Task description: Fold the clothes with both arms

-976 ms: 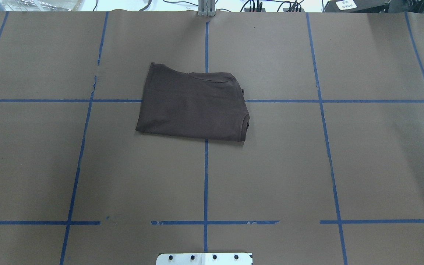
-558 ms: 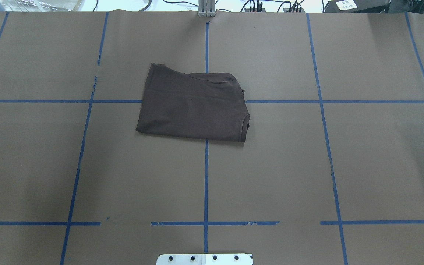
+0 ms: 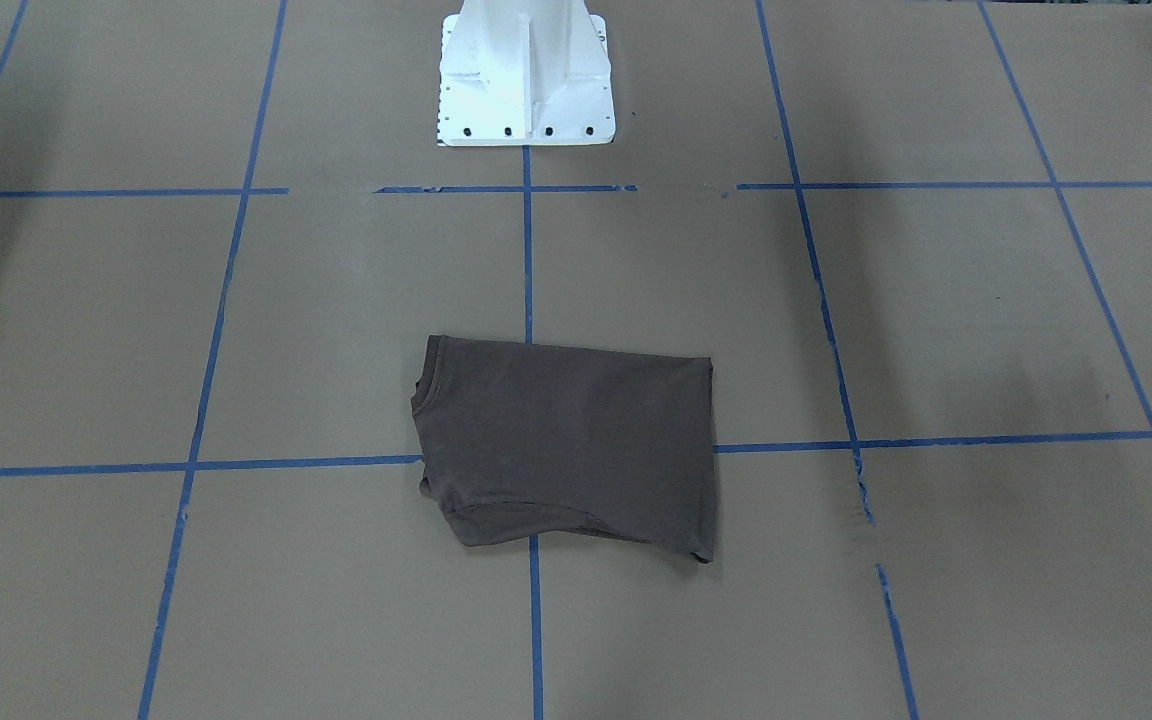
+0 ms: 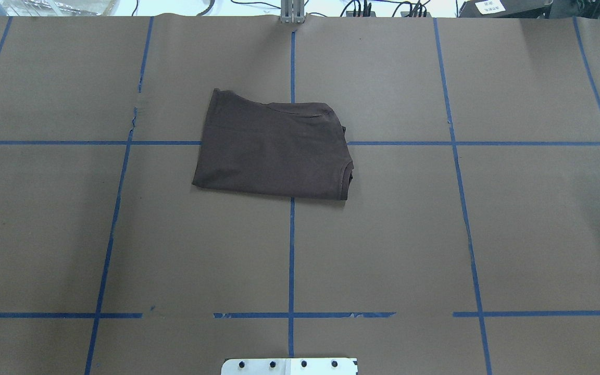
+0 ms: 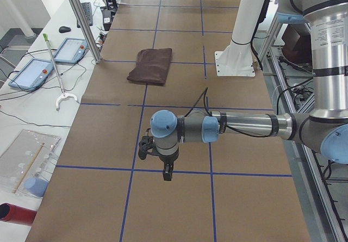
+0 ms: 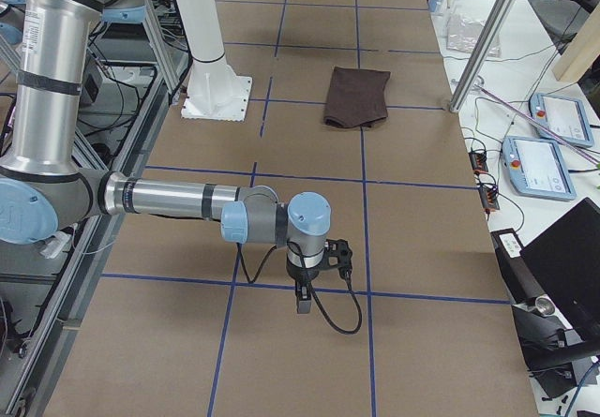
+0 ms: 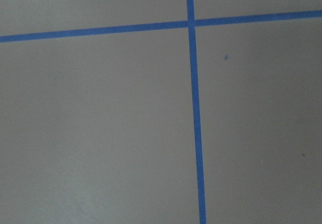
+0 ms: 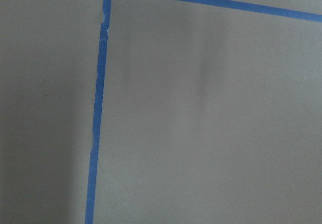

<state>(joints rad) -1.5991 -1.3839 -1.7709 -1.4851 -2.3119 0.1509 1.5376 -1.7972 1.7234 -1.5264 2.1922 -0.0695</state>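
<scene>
A robotics lab is showing here: blue tape lines (image 4: 291,250) are gridding the paper-covered counter (image 4: 383,234), and teach pendants (image 6: 546,168) are lying along its edge.

A brown table (image 4: 539,234) gridded with blue tape (image 4: 291,250) (2 tablets (image 5: 32,73) on the white side bench (image 5: 27,111)).

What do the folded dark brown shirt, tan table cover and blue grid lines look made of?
Folded dark brown T-shirt: soft matte knit, likely cotton; limp folds, soft edges. Tan table cover: probably kraft paper; matte, torn at a seam. Blue grid lines: seemingly painter's tape; chipped, broken strips.
</scene>
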